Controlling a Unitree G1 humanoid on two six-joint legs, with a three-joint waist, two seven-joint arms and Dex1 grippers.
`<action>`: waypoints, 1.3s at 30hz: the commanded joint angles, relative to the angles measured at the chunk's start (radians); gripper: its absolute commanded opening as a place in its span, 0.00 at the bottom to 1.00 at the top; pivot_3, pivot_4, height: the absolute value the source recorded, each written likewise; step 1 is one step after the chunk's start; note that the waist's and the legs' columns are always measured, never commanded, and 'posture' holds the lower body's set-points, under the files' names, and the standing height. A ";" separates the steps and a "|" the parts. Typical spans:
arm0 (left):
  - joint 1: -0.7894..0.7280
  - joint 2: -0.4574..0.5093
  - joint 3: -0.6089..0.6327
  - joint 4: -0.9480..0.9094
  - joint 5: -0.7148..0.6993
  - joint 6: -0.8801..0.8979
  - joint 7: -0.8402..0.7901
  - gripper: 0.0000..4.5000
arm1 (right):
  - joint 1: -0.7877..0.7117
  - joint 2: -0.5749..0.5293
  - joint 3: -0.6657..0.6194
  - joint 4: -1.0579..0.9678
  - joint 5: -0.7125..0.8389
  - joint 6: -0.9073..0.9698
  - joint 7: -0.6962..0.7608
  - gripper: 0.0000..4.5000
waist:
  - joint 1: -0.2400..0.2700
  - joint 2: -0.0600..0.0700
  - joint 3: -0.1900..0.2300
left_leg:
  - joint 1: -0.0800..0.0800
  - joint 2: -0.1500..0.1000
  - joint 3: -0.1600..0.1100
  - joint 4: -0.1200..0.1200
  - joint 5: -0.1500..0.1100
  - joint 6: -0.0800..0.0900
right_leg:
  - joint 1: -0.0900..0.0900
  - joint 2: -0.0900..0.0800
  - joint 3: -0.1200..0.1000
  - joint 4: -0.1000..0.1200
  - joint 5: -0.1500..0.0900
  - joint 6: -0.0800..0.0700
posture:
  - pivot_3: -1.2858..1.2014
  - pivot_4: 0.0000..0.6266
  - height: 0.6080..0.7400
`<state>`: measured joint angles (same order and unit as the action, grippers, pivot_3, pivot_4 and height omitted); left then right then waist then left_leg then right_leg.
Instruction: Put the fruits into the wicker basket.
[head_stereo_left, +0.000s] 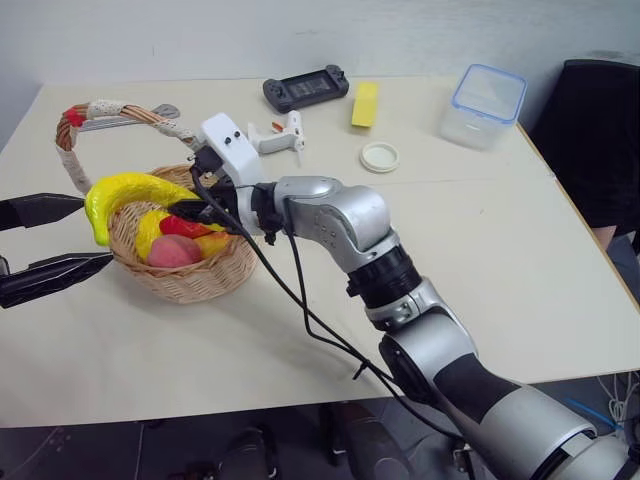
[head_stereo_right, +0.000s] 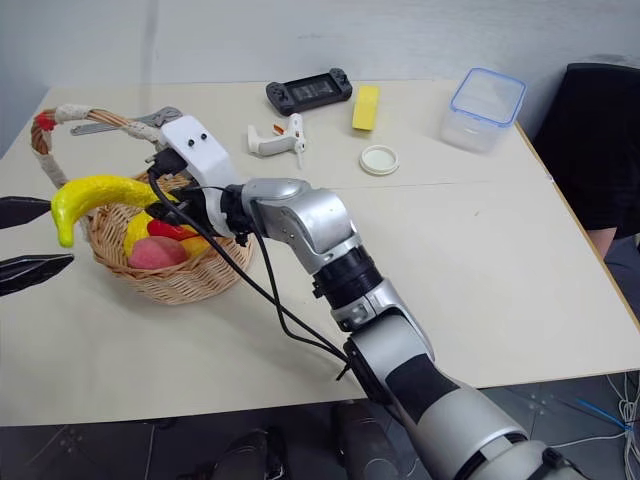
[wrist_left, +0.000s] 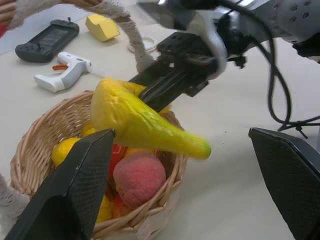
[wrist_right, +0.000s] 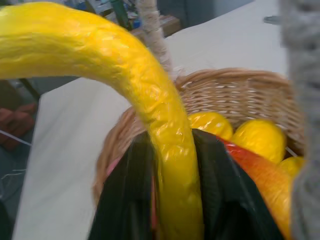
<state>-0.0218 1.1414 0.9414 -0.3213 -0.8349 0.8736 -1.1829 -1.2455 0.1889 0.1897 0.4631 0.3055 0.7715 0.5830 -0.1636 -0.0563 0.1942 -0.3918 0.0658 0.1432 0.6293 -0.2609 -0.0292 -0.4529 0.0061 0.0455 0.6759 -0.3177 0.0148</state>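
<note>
The banana (head_stereo_left: 125, 195), a curved, glossy bright-yellow toy with a slightly wrinkled skin, hangs above the wicker basket (head_stereo_left: 190, 282), pinched at one end between the two black fingers of the right claw (head_stereo_left: 190, 210); in the right wrist view the fingers press against both sides of it. Its free end arcs out past the basket's rim toward the left claw (head_stereo_left: 45, 240), whose two dark, mesh-textured fingers stand well apart with nothing between them, just beside the basket. The basket is a round bowl of tan woven cane with a tall arched handle (head_stereo_left: 100, 112) wrapped in white cord with a red end. Inside lies the peach (wrist_left: 139, 177), a small, matte, pinkish-red ball with a rough surface, nestled against smooth yellow and red-yellow fruit (wrist_left: 65, 149). The basket sits on the pale bench (head_stereo_left: 470, 260). Farther back on the bench lie a dark handheld game console (head_stereo_left: 305, 88), a white glue gun (head_stereo_left: 278, 135), a yellow block (head_stereo_left: 365, 104), a round white lid (head_stereo_left: 379, 157) and a clear plastic box (head_stereo_left: 485, 105) with a blue-rimmed lid.
</note>
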 joint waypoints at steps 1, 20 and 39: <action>-0.005 0.001 -0.001 -0.026 -0.021 -0.018 -0.002 1.00 | -0.022 0.003 -0.021 -0.079 0.040 0.014 0.040 0.56 | -0.003 0.000 0.000 | 0.000 0.000 0.000 0.000 0.000 0.000 | 0.000 0.000 0.000 0.000 0.000 0.000 | 0.52 0.24 1.00; -0.219 0.049 -0.276 0.141 0.019 -0.143 -0.021 1.00 | 0.258 -0.297 -0.016 -0.541 0.084 0.122 0.043 0.56 | -0.004 0.000 0.000 | 0.001 0.000 -0.002 0.000 0.002 -0.003 | 0.001 0.001 -0.001 0.002 0.000 0.000 | 0.52 0.24 1.00; -0.160 0.031 -0.202 0.085 0.016 -0.131 0.011 1.00 | 0.070 -0.106 -0.009 -0.029 -0.025 -0.282 0.035 0.35 | -0.003 0.000 0.000 | 0.001 0.000 -0.001 0.000 0.003 -0.003 | 0.000 0.001 0.000 0.004 0.000 0.000 | 0.52 0.24 1.00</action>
<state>-0.1836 1.1674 0.6982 -0.2057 -0.8145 0.7428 -1.1792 -1.1482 0.0740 0.1824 0.4415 0.2883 0.5346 0.5995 -0.1667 -0.0560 0.1944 -0.3911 0.0661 0.1419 0.6298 -0.2583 -0.0321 -0.4530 0.0074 0.0450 0.6794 -0.3175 0.0153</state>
